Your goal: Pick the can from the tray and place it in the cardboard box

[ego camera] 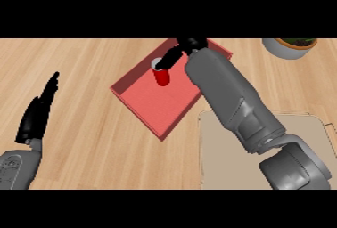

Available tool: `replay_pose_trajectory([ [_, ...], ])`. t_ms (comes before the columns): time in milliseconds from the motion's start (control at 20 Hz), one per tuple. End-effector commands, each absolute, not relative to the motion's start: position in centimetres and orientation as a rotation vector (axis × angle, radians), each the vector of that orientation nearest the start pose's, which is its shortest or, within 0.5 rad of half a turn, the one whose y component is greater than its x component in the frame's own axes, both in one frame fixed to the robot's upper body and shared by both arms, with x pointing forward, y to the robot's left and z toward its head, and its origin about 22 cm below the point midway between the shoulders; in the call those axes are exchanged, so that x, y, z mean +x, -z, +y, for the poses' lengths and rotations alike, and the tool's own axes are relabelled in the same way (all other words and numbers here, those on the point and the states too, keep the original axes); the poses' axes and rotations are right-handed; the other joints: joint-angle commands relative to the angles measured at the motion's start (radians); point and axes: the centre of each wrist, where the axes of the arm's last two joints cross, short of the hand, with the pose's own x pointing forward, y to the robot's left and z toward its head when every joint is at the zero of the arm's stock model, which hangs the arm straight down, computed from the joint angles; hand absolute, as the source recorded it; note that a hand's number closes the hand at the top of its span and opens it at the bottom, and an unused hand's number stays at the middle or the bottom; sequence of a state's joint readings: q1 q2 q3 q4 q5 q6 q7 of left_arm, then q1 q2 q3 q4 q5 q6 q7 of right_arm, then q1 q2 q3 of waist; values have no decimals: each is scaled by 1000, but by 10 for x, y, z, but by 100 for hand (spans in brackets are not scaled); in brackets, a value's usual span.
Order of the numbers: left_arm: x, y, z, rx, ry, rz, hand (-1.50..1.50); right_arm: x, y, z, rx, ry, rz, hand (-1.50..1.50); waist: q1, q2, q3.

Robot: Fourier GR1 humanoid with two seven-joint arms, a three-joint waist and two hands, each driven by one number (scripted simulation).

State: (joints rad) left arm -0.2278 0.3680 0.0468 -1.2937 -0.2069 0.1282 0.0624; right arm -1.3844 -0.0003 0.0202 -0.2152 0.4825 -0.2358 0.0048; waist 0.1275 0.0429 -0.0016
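A red can (161,76) with a grey top stands upright in the far part of the red tray (151,104). My right hand (186,46) is just beyond the can, at the tray's far edge. Its fingers (168,58) stretch down to the can's top right rim and are not curled round it. The right forearm crosses the tray's right side and covers part of the cardboard box (217,151), a tan box at the lower right. My left hand (38,111) rests open at the left edge, fingers up.
A grey plant pot (288,47) sits at the far right corner of the wooden counter. Bare wood lies between the left hand and the tray.
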Motion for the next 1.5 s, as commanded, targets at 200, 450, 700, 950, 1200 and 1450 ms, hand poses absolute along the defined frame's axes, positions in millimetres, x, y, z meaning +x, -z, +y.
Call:
replay_pose_trajectory([
  [200,302,-36,322,589,298,-1451,0,456,-142,-53,-420,-666,-1771,-150,-3,-6,2],
  [450,295,-32,329,583,281,-1428,0,458,-140,-62,-342,-400,-1846,-150,-26,-9,3],
  [700,285,-29,338,613,260,-1424,0,471,-162,-96,-267,-339,-1903,-150,-46,-14,2],
  [950,284,-29,332,613,243,-1398,0,474,-138,-146,-236,-272,-1877,-150,-79,-24,2],
  [1200,276,-35,362,637,252,-1404,0,474,-131,-212,-295,-233,-1850,-150,-81,-24,2],
  [1450,276,-10,345,636,225,-1391,0,467,-138,-277,-315,-289,-1864,-150,-90,-24,2],
])
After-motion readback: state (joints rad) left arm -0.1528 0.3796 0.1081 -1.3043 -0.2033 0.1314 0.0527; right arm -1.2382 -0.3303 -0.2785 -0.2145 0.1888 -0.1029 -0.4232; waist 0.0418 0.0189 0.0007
